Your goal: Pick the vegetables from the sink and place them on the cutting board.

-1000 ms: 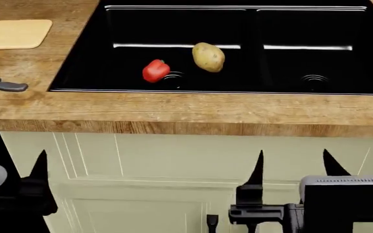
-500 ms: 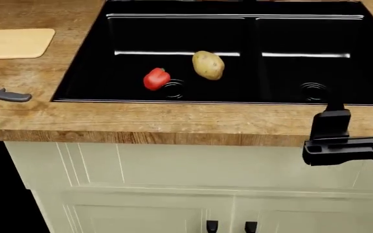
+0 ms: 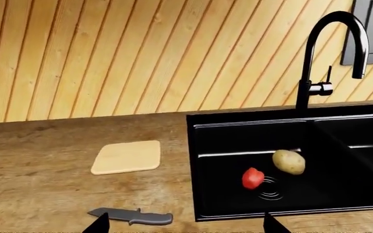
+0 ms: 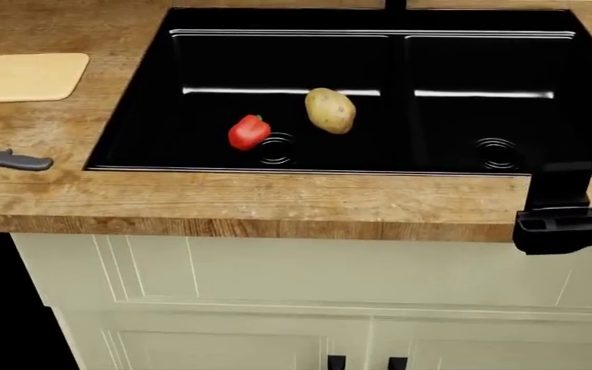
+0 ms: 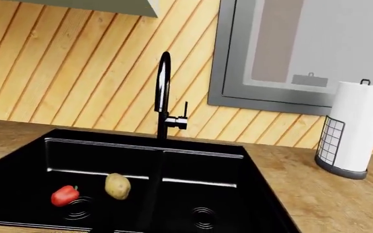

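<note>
Black faucet (image 3: pixel 332 53) shows only from the wrists — left pincer (image 3: pixel 181 224) spread empty; right's state unclear.

Left claw (image 3: pixel 181 224) spread wide; right arm (image 4: pixel 563 220) raised.

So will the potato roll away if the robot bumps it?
Probably a bit. The potato is oval and rounded, lying loose on the smooth glossy floor of the sink, so a nudge could make it wobble or roll. It looks solid, so likely firm to squeeze, and it might bump the red pepper.
</note>
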